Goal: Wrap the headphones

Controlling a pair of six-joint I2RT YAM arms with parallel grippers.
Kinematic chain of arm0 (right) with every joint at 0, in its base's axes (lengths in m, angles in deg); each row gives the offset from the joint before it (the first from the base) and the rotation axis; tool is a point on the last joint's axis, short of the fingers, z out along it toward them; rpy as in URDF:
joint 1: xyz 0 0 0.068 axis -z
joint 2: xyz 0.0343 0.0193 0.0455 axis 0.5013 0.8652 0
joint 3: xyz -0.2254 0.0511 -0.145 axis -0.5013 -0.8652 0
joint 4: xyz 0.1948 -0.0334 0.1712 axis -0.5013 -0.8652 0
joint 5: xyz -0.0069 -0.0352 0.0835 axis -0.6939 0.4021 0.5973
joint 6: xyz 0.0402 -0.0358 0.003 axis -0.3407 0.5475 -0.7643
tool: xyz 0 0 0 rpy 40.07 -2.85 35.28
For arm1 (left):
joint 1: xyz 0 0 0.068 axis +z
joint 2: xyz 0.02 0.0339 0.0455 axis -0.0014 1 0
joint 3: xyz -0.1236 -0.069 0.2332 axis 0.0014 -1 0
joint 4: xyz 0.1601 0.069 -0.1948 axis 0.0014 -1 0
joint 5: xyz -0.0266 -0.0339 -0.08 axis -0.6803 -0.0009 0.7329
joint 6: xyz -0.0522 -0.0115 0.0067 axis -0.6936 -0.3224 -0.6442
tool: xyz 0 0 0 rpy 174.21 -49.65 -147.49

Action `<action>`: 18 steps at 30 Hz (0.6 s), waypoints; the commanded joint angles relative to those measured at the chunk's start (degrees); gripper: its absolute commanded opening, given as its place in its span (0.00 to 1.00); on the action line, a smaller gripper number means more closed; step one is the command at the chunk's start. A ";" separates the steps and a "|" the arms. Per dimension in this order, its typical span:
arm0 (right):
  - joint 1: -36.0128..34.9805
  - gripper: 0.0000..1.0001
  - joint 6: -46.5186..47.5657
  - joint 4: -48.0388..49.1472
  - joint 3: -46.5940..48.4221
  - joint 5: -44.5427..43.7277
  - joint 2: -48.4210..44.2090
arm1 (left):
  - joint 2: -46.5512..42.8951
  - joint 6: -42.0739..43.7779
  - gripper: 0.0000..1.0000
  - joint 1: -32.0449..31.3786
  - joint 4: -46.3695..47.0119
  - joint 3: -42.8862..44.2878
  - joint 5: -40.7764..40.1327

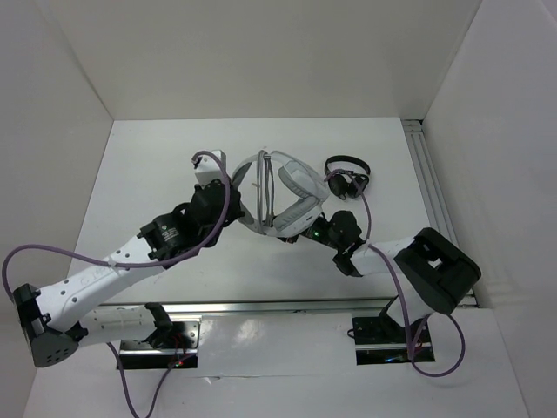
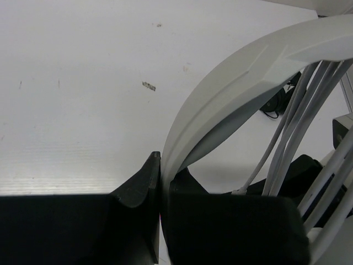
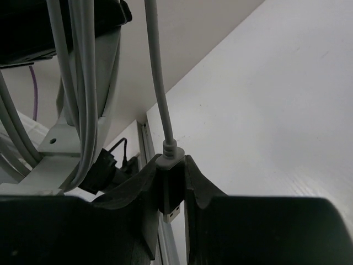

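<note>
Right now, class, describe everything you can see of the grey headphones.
The headphones are light grey over-ear ones of smooth-looking plastic, with a wide headband and two padded cups. Their thin grey cable runs in several loops across the headband and ends in a USB plug. The left gripper is shut on the headband; the right gripper pinches the plug. They are held up above the middle of the table, beside smaller black headphones.

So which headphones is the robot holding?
The big light grey headphones: the left end effector pinches their headband and the right end effector grips their cable plug. The small black headphones lie apart, untouched.
</note>
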 commanded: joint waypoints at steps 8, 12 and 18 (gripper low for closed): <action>-1.20 0.36 -4.39 23.89 -3.13 4.96 8.43 | -4.79 -1.01 0.00 7.25 16.73 -8.13 7.59; -1.19 0.42 -3.09 21.18 -0.59 6.19 9.05 | -7.08 3.75 0.00 7.25 20.43 -9.45 9.89; -0.14 0.51 -2.02 18.10 0.91 7.77 9.05 | -10.42 7.00 0.00 7.87 18.67 -7.69 9.36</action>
